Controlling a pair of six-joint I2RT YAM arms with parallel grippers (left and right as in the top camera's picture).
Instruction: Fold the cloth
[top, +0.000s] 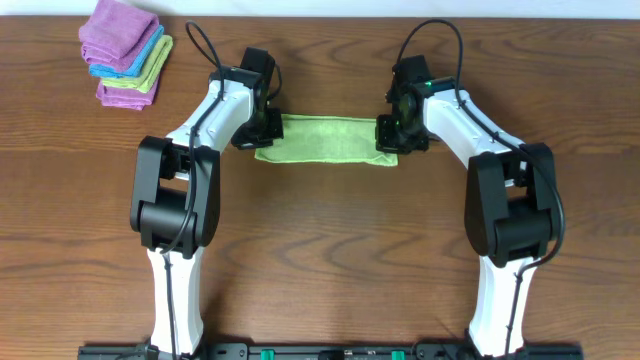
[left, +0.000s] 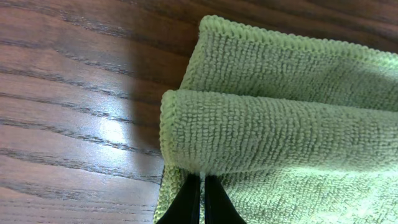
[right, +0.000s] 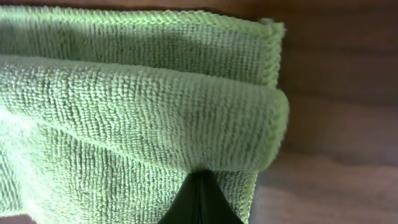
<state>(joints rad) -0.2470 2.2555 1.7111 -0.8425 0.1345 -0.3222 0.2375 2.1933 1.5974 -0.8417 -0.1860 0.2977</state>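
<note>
The cloth (top: 326, 139) lies on the wooden counter (top: 320, 250) as a long, narrow lime-green band, stretched sideways between the 2 arms. The left claw (top: 262, 130) sits at the cloth's left end and the right claw (top: 388, 133) at its right end, each touching the fabric. In the left wrist view the cloth (left: 280, 124) shows a rounded, rolled-over fold lying across a flat layer beneath it, and a hemmed corner of that lower layer pokes out past the fold. The left claw (left: 202, 198) has its jaws pressed almost together, pinching the near edge of that fold. The right wrist view shows the same at the other end: the cloth (right: 143, 112) curls over in a thick fold above a flat layer. The right claw (right: 200, 198) is closed to a point on the fold's near edge. A stack of folded cloths (top: 125, 52), purple, blue and lime-green, rests well apart from the cloth, beyond its left end.
</note>
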